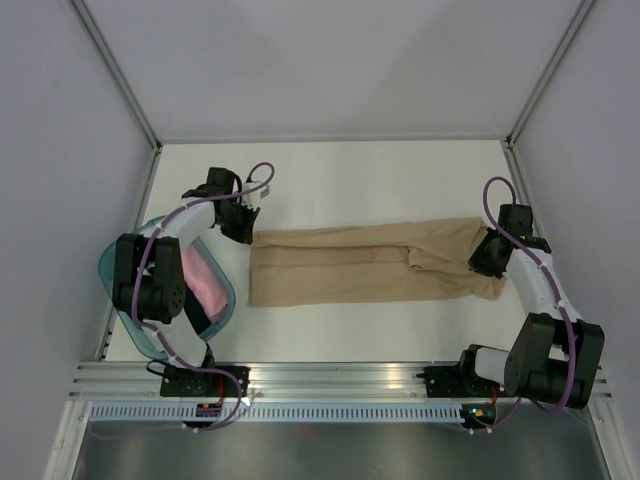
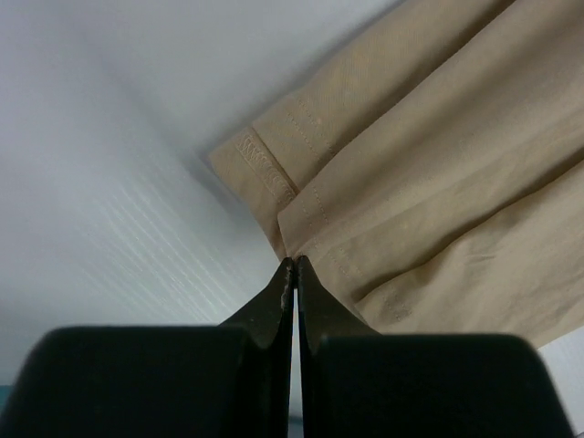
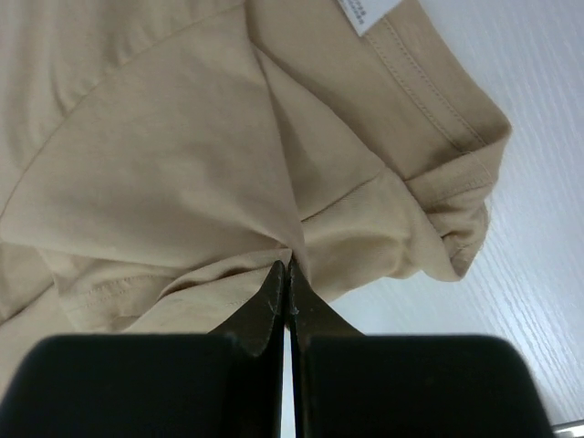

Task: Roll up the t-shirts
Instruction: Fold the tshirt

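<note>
Top external: a tan soft fabric t-shirt (image 1: 370, 262), folded into a long band, lies across the middle of the white worktop (image 1: 350, 180). The left end effector (image 1: 246, 235) is at its hem end and the right end effector (image 1: 484, 262) at its collar end. A translucent teal plastic basket (image 1: 108, 262) holding a pink fabric bundle (image 1: 205, 285) sits just left. Grey walls and aluminium posts enclose the cell.

Left wrist: the jaws are pressed together on a hem corner. So thin a bite could slip, letting the fold spring open.

Right wrist: the jaws nip puckered cloth near the sleeve. Uneven pulling could skew the roll.
</note>
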